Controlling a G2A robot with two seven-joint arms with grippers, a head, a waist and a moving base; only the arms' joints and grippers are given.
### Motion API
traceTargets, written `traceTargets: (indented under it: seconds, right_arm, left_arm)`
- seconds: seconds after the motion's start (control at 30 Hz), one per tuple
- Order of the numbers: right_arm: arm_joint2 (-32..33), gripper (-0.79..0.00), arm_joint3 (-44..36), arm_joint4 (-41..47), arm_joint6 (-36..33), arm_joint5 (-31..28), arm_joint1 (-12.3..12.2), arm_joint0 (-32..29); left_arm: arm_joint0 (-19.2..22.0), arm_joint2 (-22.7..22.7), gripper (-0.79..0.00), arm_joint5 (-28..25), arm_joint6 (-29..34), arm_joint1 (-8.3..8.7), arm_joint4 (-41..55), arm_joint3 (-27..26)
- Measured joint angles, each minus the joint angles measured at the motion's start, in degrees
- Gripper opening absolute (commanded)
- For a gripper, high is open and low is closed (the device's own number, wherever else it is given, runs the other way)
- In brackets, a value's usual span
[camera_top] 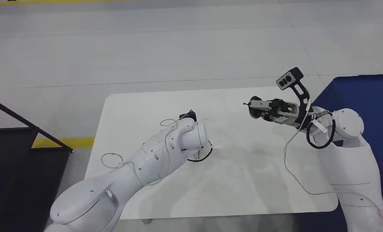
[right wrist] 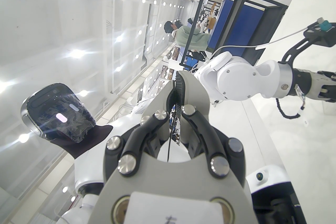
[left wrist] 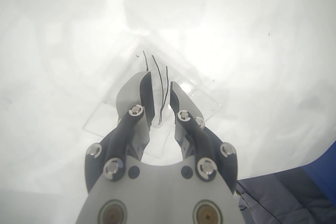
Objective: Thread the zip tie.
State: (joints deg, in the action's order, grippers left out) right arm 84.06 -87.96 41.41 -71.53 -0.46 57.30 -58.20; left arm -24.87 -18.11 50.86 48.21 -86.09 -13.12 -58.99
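Right gripper first: its jaws are pressed flat together, and a thin black zip tie is pinched between them, with the free length running back from the pads toward the palm. From the top camera, that gripper hangs above the white table, out toward 1 o'clock from the table's middle, and it points toward 9 o'clock.

Over to the left gripper: jaws parted by a narrow gap, nothing pinched. It points down at a clear plastic sheet lying on the table. On that sheet lie three loose zip ties, thin black strands side by side. Two of them run into the gap between the fingers and on toward the palm, ending in a pale tip between the finger bases. Whether either pad touches them, I cannot tell. The third strand stops right at the tip of one finger, outside the gap.

From above, the left arm's wrist stands at about 11 o'clock from the table's middle. The right gripper is off at its 2 o'clock, well apart.
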Motion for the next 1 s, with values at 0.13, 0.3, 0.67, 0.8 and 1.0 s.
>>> traceTargets:
  seconds: [0.13, 0.3, 0.67, 0.8, 1.0]
  right_arm:
    - [0.0, -0.785, 0.0, 0.0, 0.0, 0.0, 0.0, 0.0]
    - [0.0, -0.785, 0.0, 0.0, 0.0, 0.0, 0.0, 0.0]
    - [0.0, -0.785, 0.0, 0.0, 0.0, 0.0, 0.0, 0.0]
    - [0.0, -0.785, 0.0, 0.0, 0.0, 0.0, 0.0, 0.0]
    - [0.0, -0.785, 0.0, 0.0, 0.0, 0.0, 0.0, 0.0]
  left_arm:
    - [-0.36, -0.65, -0.674, -0.49, -0.18, -0.06, -0.45, -0.04]
    - [-0.56, -1.16, -0.668, -1.15, 0.34, -0.24, -1.17, 1.37]
    - [-1.23, -2.15, -0.668, -2.1, 0.26, -0.97, -2.73, 3.06]
    - [-1.36, -2.52, -0.671, -2.28, 0.41, -1.26, -3.17, 3.41]
    - [-1.3, -2.62, -0.705, -2.73, 1.45, -1.99, -3.74, 4.86]
